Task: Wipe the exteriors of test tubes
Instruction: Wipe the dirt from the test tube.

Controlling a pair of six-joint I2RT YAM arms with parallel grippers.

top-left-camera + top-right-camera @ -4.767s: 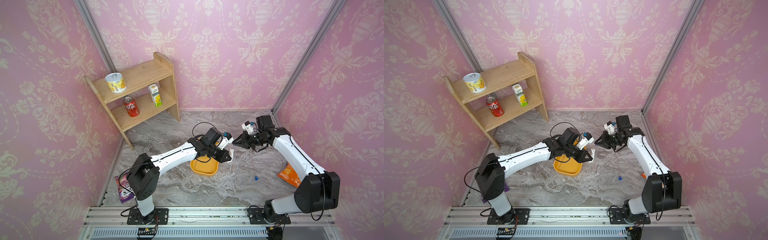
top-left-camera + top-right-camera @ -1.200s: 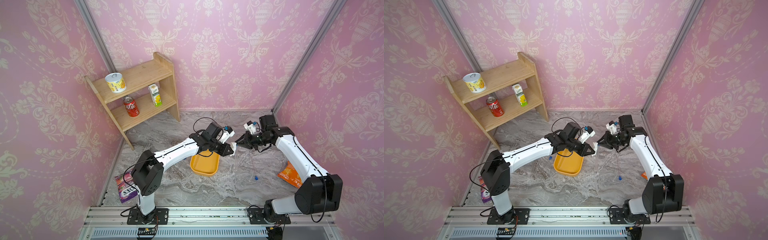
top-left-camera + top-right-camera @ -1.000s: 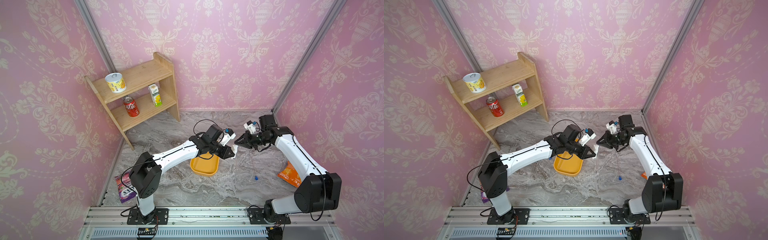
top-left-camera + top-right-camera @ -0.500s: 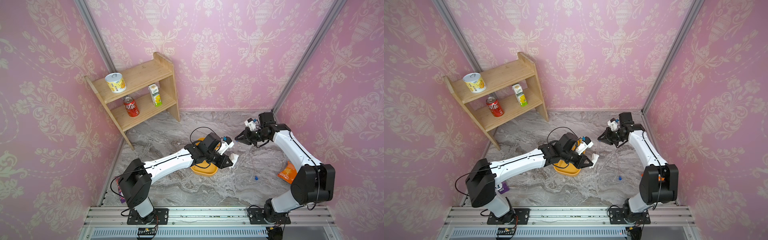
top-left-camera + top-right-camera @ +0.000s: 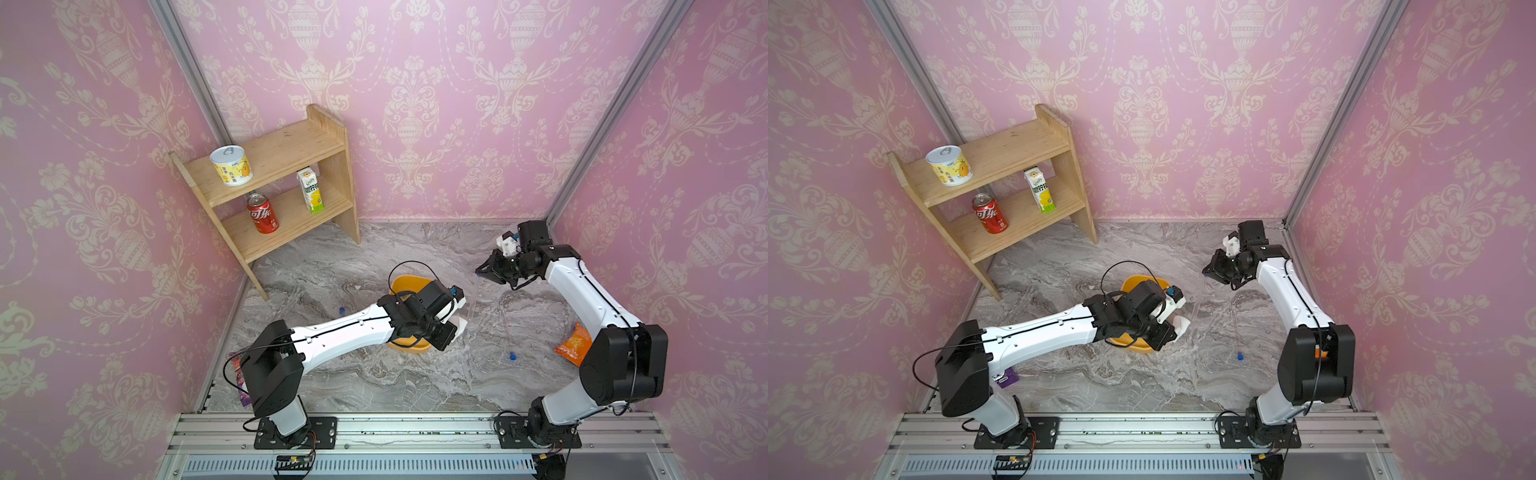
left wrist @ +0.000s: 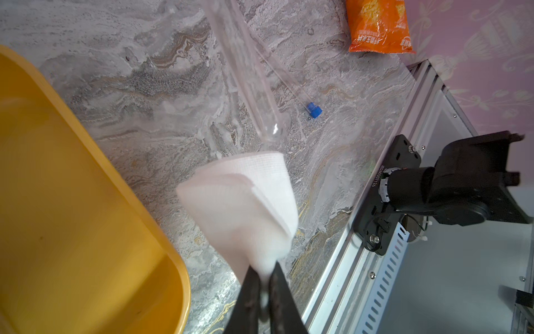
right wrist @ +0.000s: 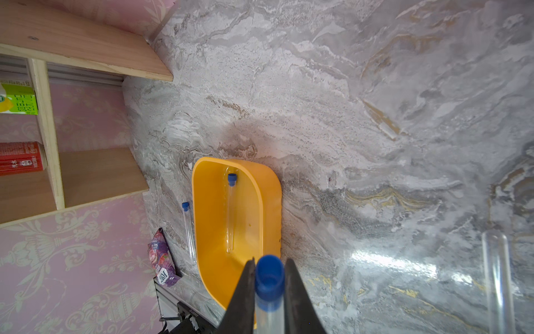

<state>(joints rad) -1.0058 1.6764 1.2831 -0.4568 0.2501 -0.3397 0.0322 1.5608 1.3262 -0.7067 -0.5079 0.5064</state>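
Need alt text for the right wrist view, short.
The right gripper is shut on a clear test tube at its blue-capped end. Beyond it, a yellow tray on the marble table holds a second capped tube; a third tube lies on the table beside the tray.

- The left gripper (image 5: 453, 330) is drawing back toward the robot's base, away from its earlier raised position beside the right gripper (image 5: 483, 271), and is now hanging over the near end of the yellow oblong plastic tray (image 5: 405, 283).
- The white folded wiping cloth (image 6: 245, 202) pinched in it is coming off the thin clear test tube with a blue cap (image 6: 248, 72). The tube's rounded tip is now sitting just clear of the cloth.
- The right gripper, clamped on the capped end, is shifting toward the back wall, widening the gap between the grippers.
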